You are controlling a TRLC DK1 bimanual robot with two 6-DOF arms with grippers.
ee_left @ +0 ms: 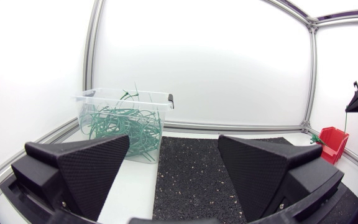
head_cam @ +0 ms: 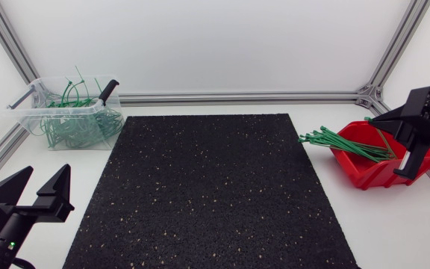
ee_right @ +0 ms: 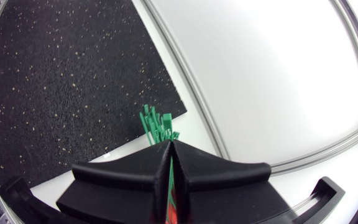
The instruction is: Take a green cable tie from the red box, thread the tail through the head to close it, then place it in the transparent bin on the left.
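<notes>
Where the right end effector (ee_right: 168,144) points, green cable ties (ee_right: 156,122) lie ahead.

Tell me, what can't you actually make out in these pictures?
- Right wrist view: whether the right gripper pinches one of the green cable ties; its shut fingers cover the seam.
- Head view: part of the red box, behind that gripper.
- Head and left wrist views: how many tangled ties fill the transparent bin; too small.

bright, even, diffuse light, soft faint shadows, strong fisheye bending at wrist-view edges
</notes>
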